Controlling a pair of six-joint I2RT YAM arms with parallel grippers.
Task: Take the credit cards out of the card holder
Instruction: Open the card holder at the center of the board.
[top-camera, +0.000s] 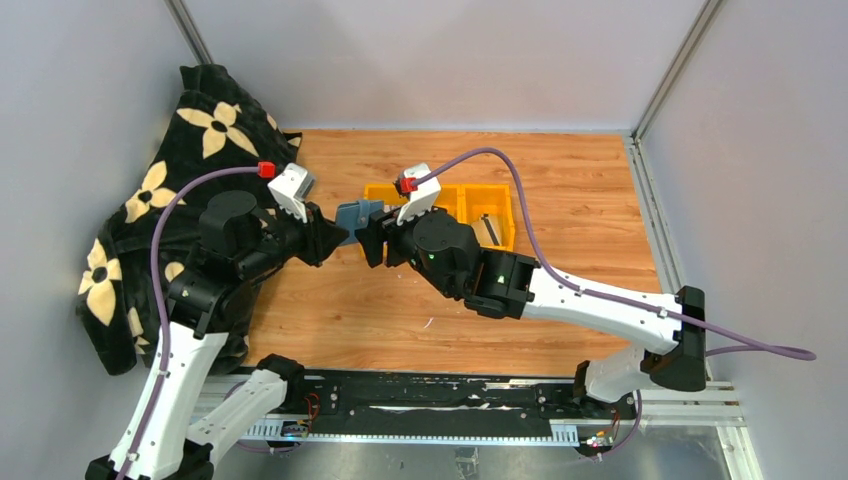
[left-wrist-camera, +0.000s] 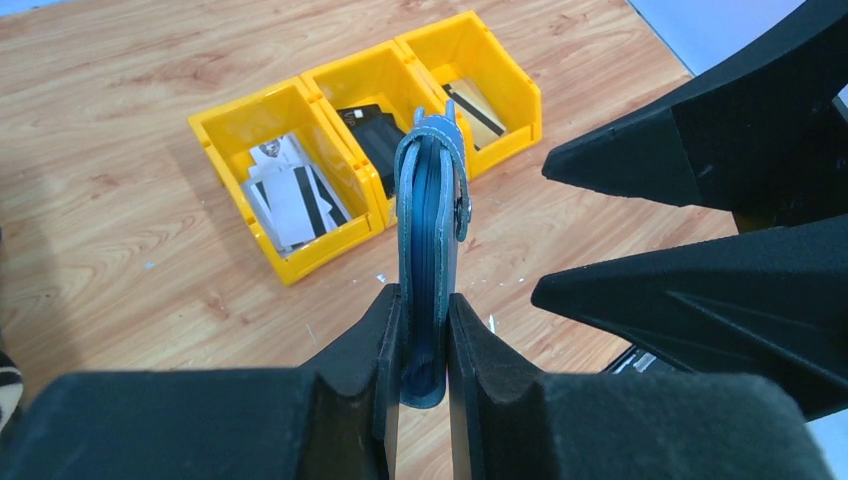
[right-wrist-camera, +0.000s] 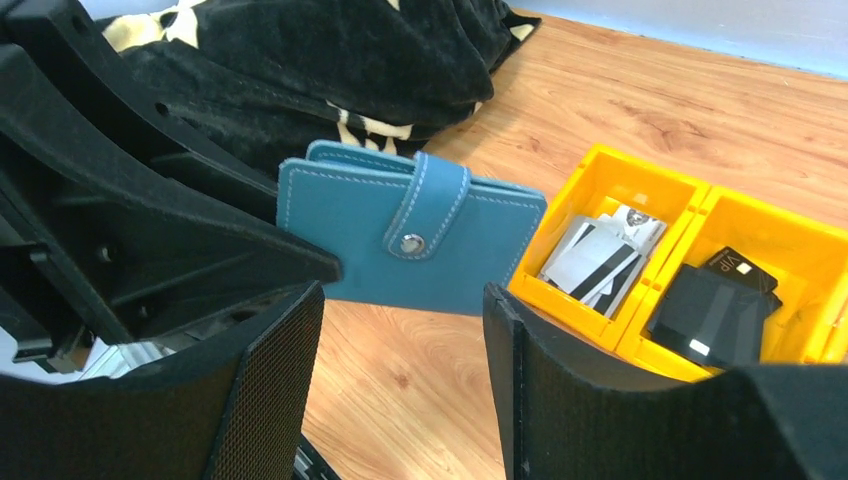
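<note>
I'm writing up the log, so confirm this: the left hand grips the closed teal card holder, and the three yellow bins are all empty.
Not quite. The left hand does grip the closed teal card holder, but the yellow bins are not empty: the left wrist view shows credit cards lying in all three.

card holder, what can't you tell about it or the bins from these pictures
- Any cards inside the card holder: it is shut with its strap snapped in the right wrist view; only its edge, clamped in the left gripper, shows in the left wrist view.
- Third yellow bin: its card sits partly behind the holder in the left wrist view.
- Print on the binned cards, apart from "VIP" on a black one: too small in every view.
</note>
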